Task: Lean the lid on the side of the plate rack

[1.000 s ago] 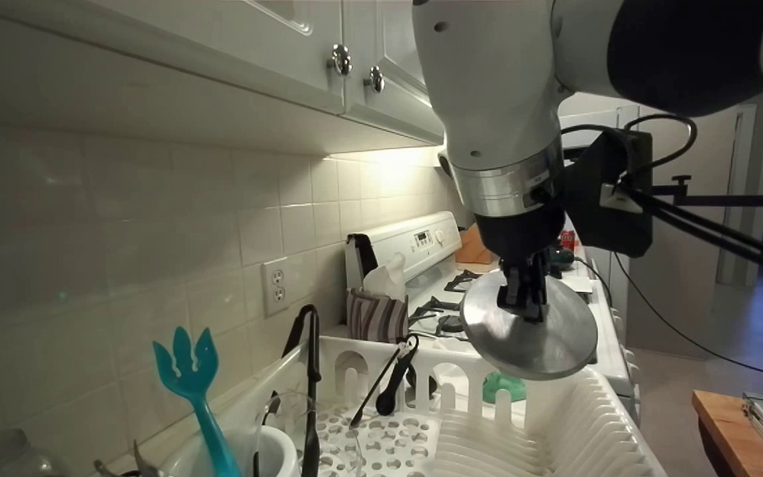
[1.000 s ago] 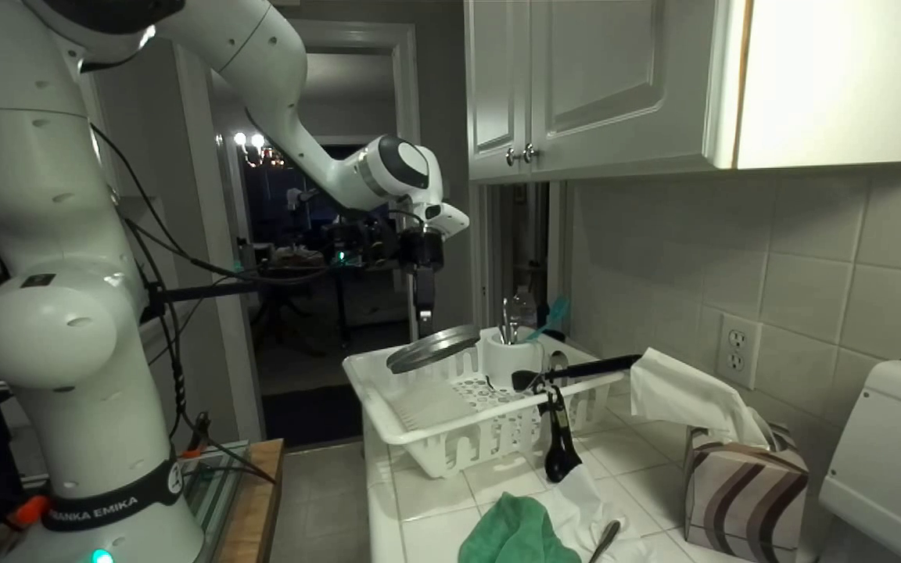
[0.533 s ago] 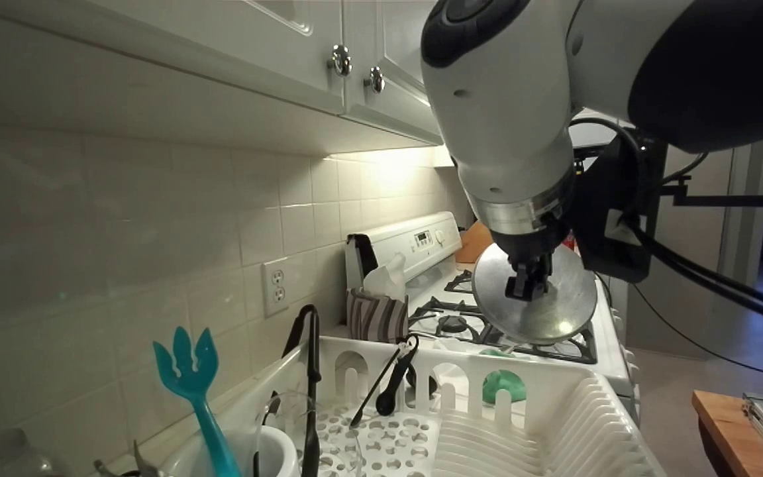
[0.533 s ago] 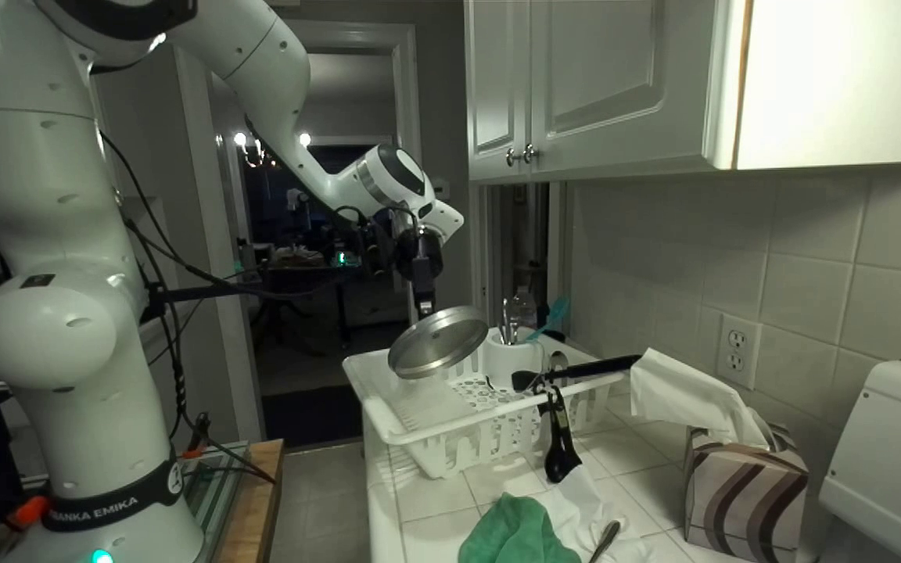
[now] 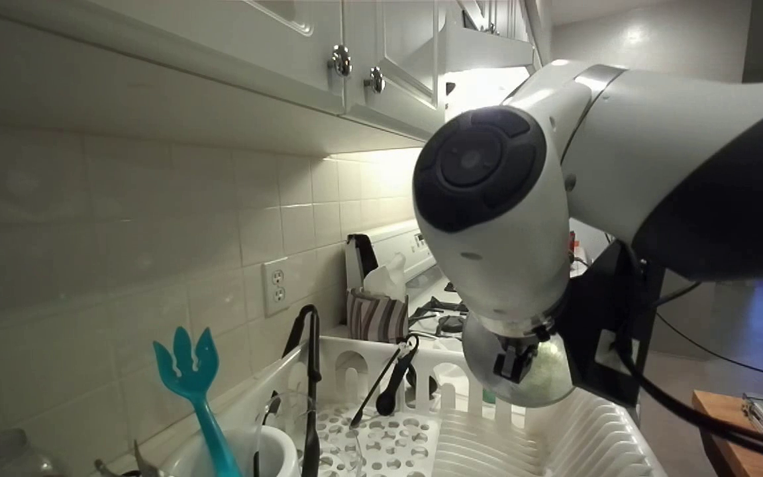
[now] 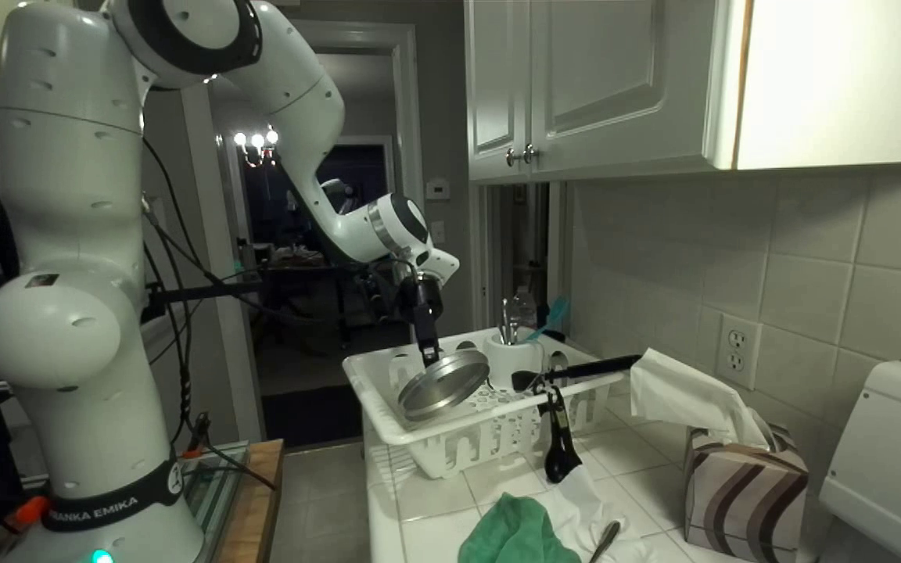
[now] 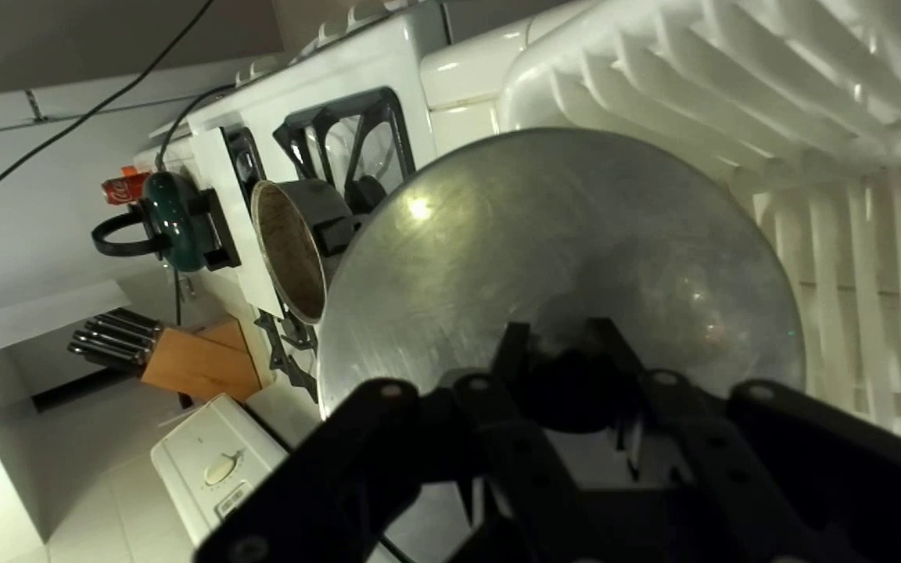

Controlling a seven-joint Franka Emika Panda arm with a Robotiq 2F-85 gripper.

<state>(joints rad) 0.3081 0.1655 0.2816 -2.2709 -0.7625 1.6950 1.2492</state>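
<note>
The lid [image 5: 550,381] is silvery-grey and round. My gripper [image 5: 514,366] is closed around its dark knob, which shows between the fingers in the wrist view [image 7: 560,327]. The lid [image 6: 444,387] hangs tilted, its underside facing the camera in an exterior view, over the slatted end of the white plate rack [image 6: 489,442]. Its lower edge overlaps the rack's near rim in that view; I cannot tell whether they touch. In the wrist view the lid [image 7: 576,211] fills the middle, with the rack's ribs [image 7: 701,86] to its right.
A white cup [image 6: 509,356] holds utensils in the rack, with a teal fork-shaped utensil [image 5: 189,371]. Black-handled tools [image 6: 560,438] hang on the rack's rim. A green cloth [image 6: 517,532] and a striped tissue box [image 6: 744,489] stand nearby. Cabinets [image 6: 599,86] hang above.
The arm has lowered the lid toward the rack. The lid has tilted more steeply, showing more of its underside in an exterior view. The gripper has kept its hold.
</note>
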